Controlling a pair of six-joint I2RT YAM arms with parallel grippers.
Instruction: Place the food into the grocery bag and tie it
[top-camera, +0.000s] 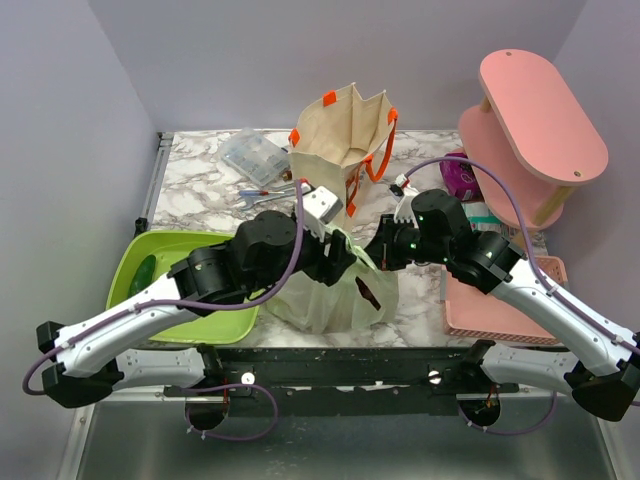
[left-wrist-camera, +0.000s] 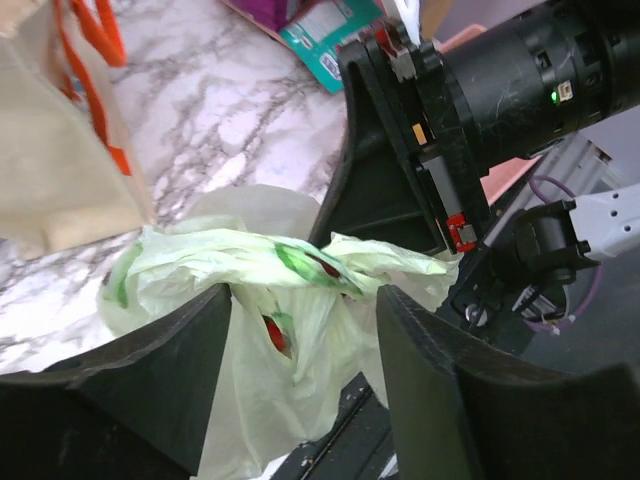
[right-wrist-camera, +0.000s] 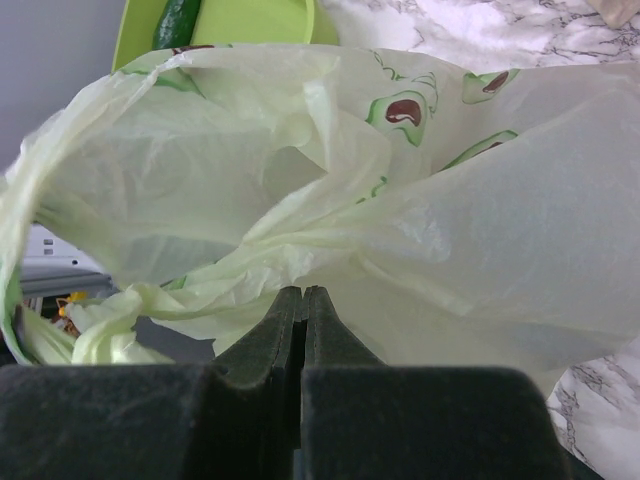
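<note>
Fingers of the right gripper (right-wrist-camera: 302, 292) are pressing flat against each other, leaving only a thin seam between them, and a twisted strand of the grocery bag (right-wrist-camera: 450, 250) is gathering right at their tips, so this gripper is pinching the thin plastic. Across from it, the left gripper (left-wrist-camera: 305, 300) is standing with its two dark fingers well apart; a crumpled band of the light green bag is stretching over the gap and lying across both fingertips, but nothing is being squeezed between them. In the overhead view the two grippers are meeting nose to nose above the bag's mouth – the left one (top-camera: 345, 255) coming in from the left, the right one (top-camera: 378, 255) from the right. The grocery bag (top-camera: 325, 295) is sitting on the marble table (top-camera: 200, 190) directly below them, near the front edge and between the two arms, its top bunched and pulled upward. Dark red patches (top-camera: 368, 290) are showing on its side, and I cannot tell whether they are contents or the printed avocado pits. To the left of the bag a lime green tray (top-camera: 150, 250) is lying just beside it; to the right a pink basket (top-camera: 500, 310) is resting under the right arm. Behind the bag a beige tote (top-camera: 340, 140) with orange handles is standing upright, with a clear plastic box (top-camera: 255, 155) to its left and a pink shelf (top-camera: 540, 110) at the far right.
</note>
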